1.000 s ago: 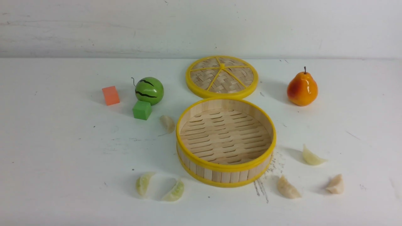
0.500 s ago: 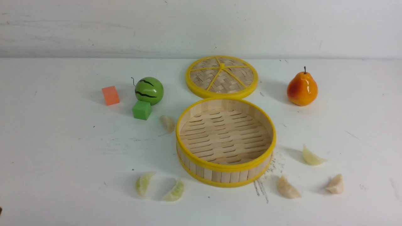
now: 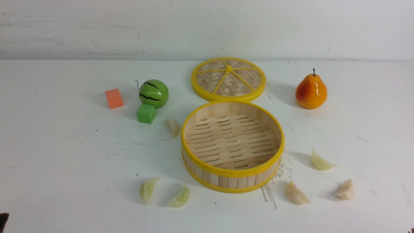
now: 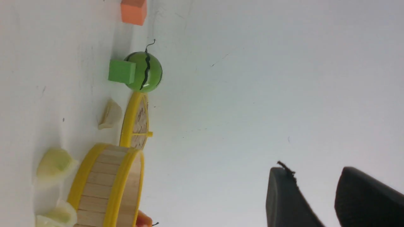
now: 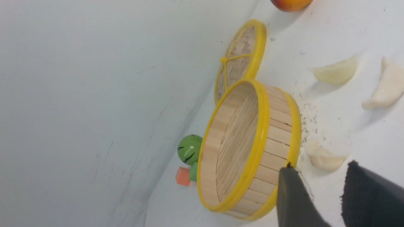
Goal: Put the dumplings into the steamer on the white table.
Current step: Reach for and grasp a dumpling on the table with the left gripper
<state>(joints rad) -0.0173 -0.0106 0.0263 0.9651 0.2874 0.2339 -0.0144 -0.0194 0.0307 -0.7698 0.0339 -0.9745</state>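
Left gripper (image 4: 312,176) and right gripper (image 5: 320,170) have edged toward the steamer (image 3: 231,173), jaws partly apart, empty; 6 dumplings (image 3: 297,193) around it look light, squashy, so pinch each across its belly.

The left gripper (image 4: 315,170) has its two dark fingers (image 4: 284,195) standing apart, with a clear gap between them, and they grip nothing. The right gripper (image 5: 318,165) is in the same state: its fingers (image 5: 293,195) are parted and empty. In the front view, only a small dark piece of the left arm shows, at the lower left corner. The right arm shows as only a tiny dark spot at the lower right corner.
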